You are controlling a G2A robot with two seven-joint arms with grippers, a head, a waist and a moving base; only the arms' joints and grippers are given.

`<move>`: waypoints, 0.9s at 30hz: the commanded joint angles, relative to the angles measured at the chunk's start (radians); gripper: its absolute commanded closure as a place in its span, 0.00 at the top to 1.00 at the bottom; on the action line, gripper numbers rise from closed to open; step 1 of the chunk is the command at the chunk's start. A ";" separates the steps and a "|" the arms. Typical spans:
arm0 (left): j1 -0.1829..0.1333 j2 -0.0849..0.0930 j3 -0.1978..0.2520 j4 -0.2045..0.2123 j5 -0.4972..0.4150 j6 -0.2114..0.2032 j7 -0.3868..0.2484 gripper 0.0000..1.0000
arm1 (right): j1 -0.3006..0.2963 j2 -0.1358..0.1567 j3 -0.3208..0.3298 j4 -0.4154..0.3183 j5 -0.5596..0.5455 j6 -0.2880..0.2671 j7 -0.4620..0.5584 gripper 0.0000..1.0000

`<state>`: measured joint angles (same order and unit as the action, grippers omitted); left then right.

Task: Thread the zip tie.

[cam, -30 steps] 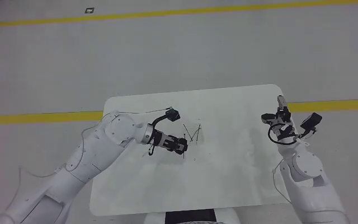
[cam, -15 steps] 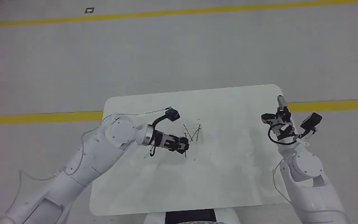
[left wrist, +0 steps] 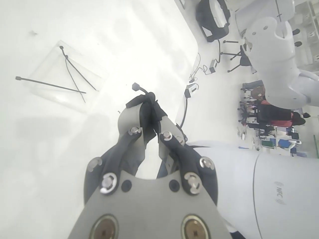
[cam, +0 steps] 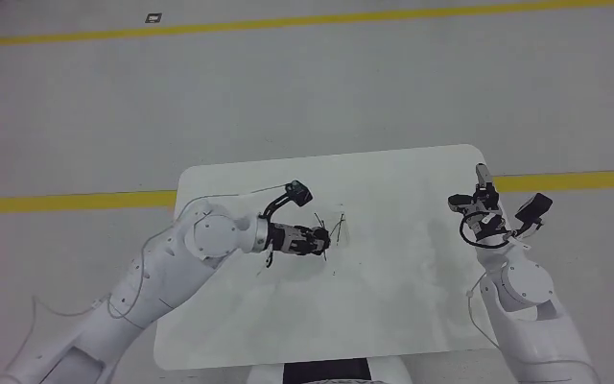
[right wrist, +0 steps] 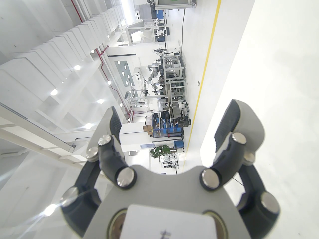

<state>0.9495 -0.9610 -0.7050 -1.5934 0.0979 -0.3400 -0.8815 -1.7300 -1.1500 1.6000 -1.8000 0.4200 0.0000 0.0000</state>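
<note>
The left gripper [left wrist: 149, 101], clamped on a black zip tie [left wrist: 136, 86], hovers mid-table [cam: 403, 288]; the right gripper [right wrist: 174, 118] is spread apart at its right edge.

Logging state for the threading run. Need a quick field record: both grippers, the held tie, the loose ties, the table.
table: white, rounded corners
left gripper: shut on the held zip tie, above the table
held zip tie: black, head poking out past the fingertips, rest hidden
right gripper: open, empty, by the table edge on its own side
loose zip ties: seemingly three, crossing, lying on a clear plastic sheet
threading: not begun, as far as visible
</note>
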 commanded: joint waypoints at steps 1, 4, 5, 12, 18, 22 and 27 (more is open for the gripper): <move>-0.008 0.005 0.009 0.003 -0.017 0.000 0.001 0.00 | 0.000 0.000 0.000 0.000 0.000 0.000 0.000 1.00; -0.017 0.011 0.018 0.003 -0.048 0.000 -0.002 0.00 | 0.000 0.000 0.000 0.000 0.000 0.000 0.000 1.00; -0.019 0.013 0.019 0.005 -0.053 0.000 -0.005 0.00 | 0.000 0.000 0.000 0.000 0.000 0.000 0.000 1.00; -0.021 0.022 0.006 -0.005 -0.114 0.000 -0.036 0.00 | 0.000 0.000 0.000 0.000 0.000 0.000 0.000 1.00; -0.021 0.022 0.006 -0.005 -0.114 0.000 -0.036 0.00 | 0.000 0.000 0.000 0.000 0.000 0.000 0.000 1.00; -0.021 0.022 0.006 -0.005 -0.114 0.000 -0.036 0.00 | 0.000 0.000 0.000 0.000 0.000 0.000 0.000 1.00; -0.021 0.022 0.006 -0.005 -0.114 0.000 -0.036 0.00 | 0.000 0.000 0.000 0.000 0.000 0.000 0.000 1.00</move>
<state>0.9280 -0.9390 -0.6989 -1.5985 -0.0164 -0.3400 -0.9178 -1.7300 -1.1500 1.6000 -1.8000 0.4200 0.0000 0.0000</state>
